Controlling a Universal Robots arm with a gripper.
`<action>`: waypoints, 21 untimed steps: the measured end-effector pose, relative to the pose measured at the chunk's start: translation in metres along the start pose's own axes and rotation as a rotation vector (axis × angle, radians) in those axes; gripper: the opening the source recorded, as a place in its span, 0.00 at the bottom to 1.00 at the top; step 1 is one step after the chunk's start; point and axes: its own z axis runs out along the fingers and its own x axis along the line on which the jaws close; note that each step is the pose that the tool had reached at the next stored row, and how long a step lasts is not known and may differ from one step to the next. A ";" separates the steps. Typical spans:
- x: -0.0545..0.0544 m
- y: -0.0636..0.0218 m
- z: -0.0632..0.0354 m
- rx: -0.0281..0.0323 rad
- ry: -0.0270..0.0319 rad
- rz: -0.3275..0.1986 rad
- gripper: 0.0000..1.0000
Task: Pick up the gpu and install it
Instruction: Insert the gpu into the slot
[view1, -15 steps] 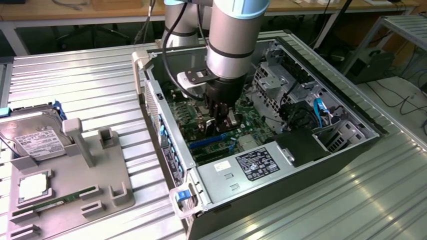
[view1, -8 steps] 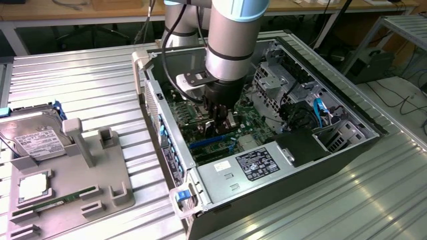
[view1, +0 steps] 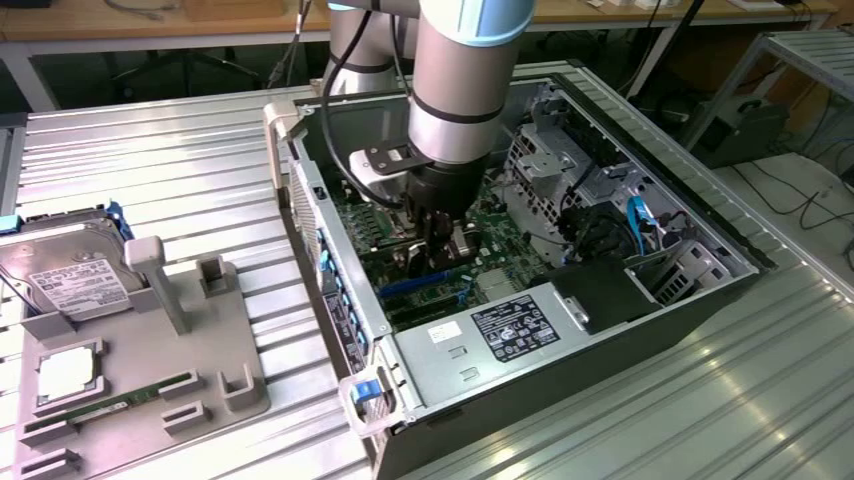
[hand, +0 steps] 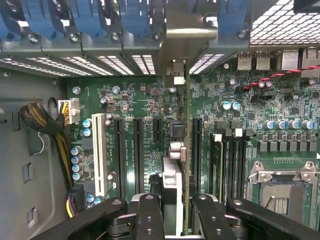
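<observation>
Bright even daylight, glare on metal, dim case interior

1. This is a robotics lab or test workshop: a robot arm reaches into an open computer case lying on a ribbed metal bench.
2. Near the bench's edge on the exterior view's left, a grey fixture tray holds a hard drive.
3. Behind the bench stand wooden worktables with cables beneath.
</observation>
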 end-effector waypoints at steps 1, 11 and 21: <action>0.000 0.0003 0.0001 0.0001 -0.0001 0.000 0.28; 0.000 0.0009 0.0061 0.0001 -0.0006 -0.001 0.28; 0.000 0.0017 0.0125 0.0001 -0.0035 -0.001 0.28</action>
